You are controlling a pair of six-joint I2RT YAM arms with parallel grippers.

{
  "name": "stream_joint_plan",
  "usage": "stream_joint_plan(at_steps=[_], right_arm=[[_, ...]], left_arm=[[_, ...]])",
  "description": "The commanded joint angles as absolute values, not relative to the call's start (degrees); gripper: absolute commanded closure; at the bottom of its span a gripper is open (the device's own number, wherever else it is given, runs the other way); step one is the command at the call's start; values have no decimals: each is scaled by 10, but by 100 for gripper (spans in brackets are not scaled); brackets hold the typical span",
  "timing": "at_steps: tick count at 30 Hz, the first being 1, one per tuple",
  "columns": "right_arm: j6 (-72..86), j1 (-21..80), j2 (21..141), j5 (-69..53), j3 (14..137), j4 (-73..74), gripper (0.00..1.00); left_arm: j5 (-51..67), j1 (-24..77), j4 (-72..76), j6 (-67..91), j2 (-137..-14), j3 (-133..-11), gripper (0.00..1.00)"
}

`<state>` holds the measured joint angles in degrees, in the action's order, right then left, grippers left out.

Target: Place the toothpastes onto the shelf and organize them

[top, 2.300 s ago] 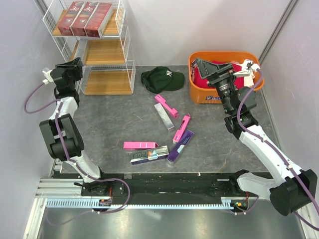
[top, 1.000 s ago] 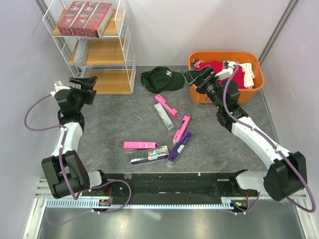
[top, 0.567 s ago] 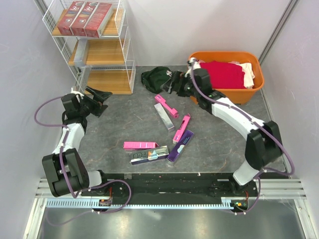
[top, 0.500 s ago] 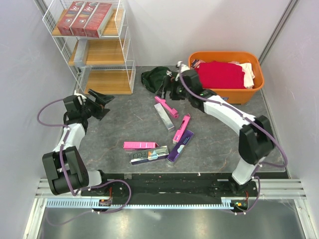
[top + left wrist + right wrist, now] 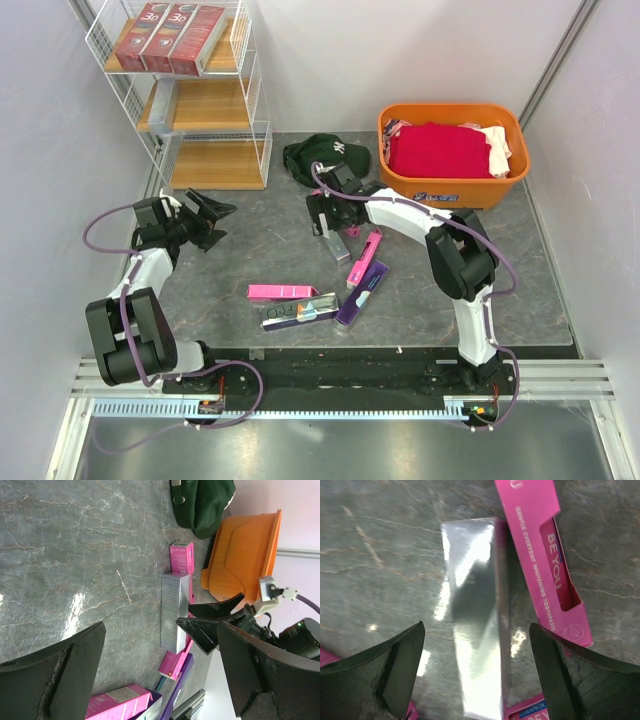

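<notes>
Over the silver toothpaste box I've got the R gripper, jaws spread wide, one each side of it, nothing held; can't tell if they touch it. A pink box lies alongside, touching its edge. L gripper hangs above the counter, jaws fully apart, empty. Nearer the arms, a holographic box and purple box lie loose. Three dark red boxes sit on the shelf, top board.
</notes>
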<state>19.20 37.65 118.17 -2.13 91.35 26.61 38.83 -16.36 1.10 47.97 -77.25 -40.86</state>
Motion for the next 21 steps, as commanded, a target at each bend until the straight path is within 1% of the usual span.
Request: stream_joint_plan(at_steps=[1,4,10,13,14,18,19,20,21], right_arm=[[171,375,1188,14,940,289,7],[172,376,1204,3,947,288,10],[176,390,1242,16,964,284,12],[173,406,1255,50,979,293,17],[172,414,1256,87,984,298,18],[167,425,1256,148,994,315,20],[164,425,1255,151,994,315,22],[163,426,1254,153,995,316,28],[162,426,1251,156,995,316,31]], left_arm=[[398,-162,8,448,-777,-403,1],[401,-162,7,446,-782,-403,1],[404,-162,7,445,-786,-399,1],[406,-162,4,442,-782,-398,1],[406,-162,4,443,-781,-398,1],[412,-161,4,446,-776,-400,1],[412,-162,4,446,-773,-400,1],[412,-162,4,446,-773,-403,1],[414,-161,4,446,-773,-404,1]])
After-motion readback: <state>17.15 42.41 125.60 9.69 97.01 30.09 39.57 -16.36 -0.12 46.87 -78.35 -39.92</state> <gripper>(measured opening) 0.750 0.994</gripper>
